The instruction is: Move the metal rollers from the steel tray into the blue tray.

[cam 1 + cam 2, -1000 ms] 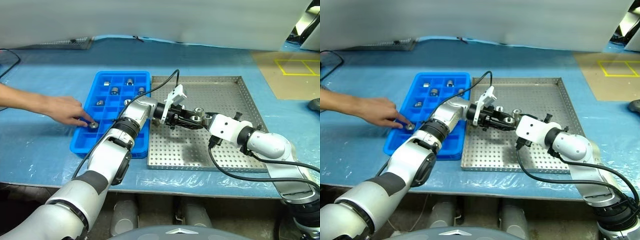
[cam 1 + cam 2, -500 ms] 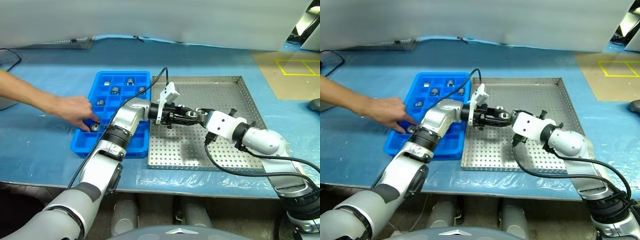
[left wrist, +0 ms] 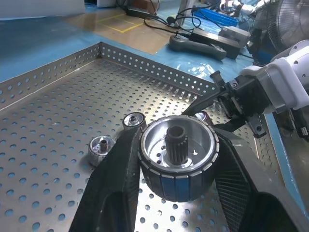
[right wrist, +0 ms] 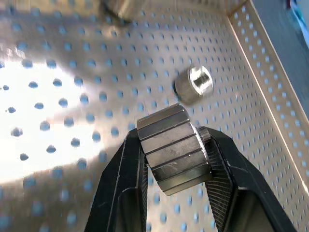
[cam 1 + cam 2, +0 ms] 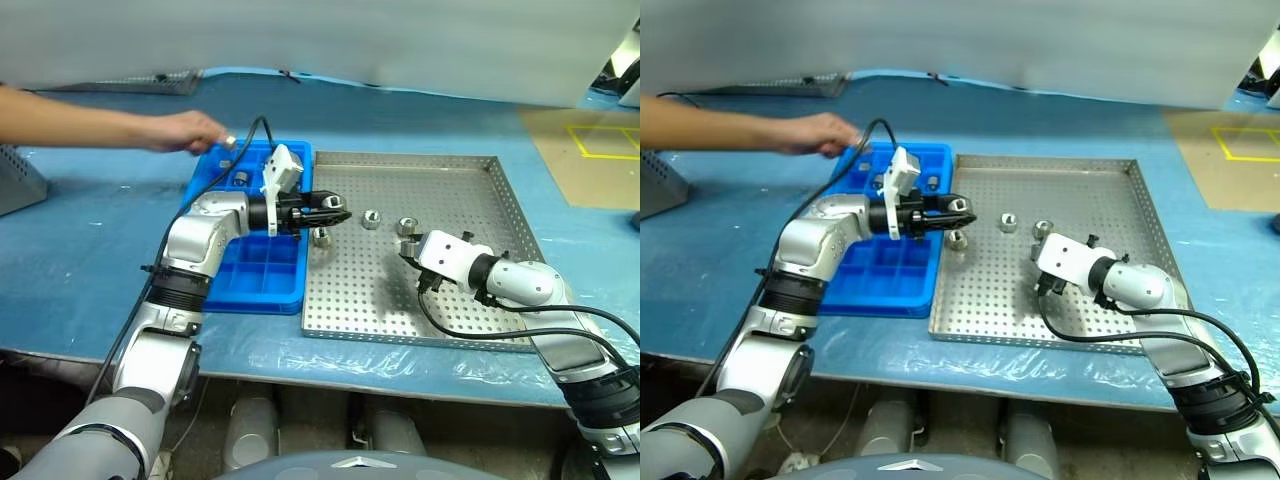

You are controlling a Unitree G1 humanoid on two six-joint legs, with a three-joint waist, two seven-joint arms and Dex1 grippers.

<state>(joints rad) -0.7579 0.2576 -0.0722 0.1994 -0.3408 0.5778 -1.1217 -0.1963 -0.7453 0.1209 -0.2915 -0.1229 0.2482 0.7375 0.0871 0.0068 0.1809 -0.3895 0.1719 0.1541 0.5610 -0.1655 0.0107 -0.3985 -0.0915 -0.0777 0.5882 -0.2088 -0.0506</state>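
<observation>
Left wrist view: left pincer (image 3: 176, 166) clamps roller (image 3: 177, 157).

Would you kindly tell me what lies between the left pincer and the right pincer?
A loose metal roller on the steel tray, another close by the right pincer; left eye view shows this.

Head stereo pair looks forward and down over both arms, sharing the whole worktop (image 5: 90, 250): steel tray (image 5: 470, 180) at centre, blue tray (image 5: 222, 296) to its left. Left wrist cam sits close and low, sighting along its claw (image 3: 176, 159) across the steel tray floor toward the right arm. Right wrist cam looks steeply down along its claw (image 4: 174, 150), very near the perforated floor by a corner rim.
</observation>
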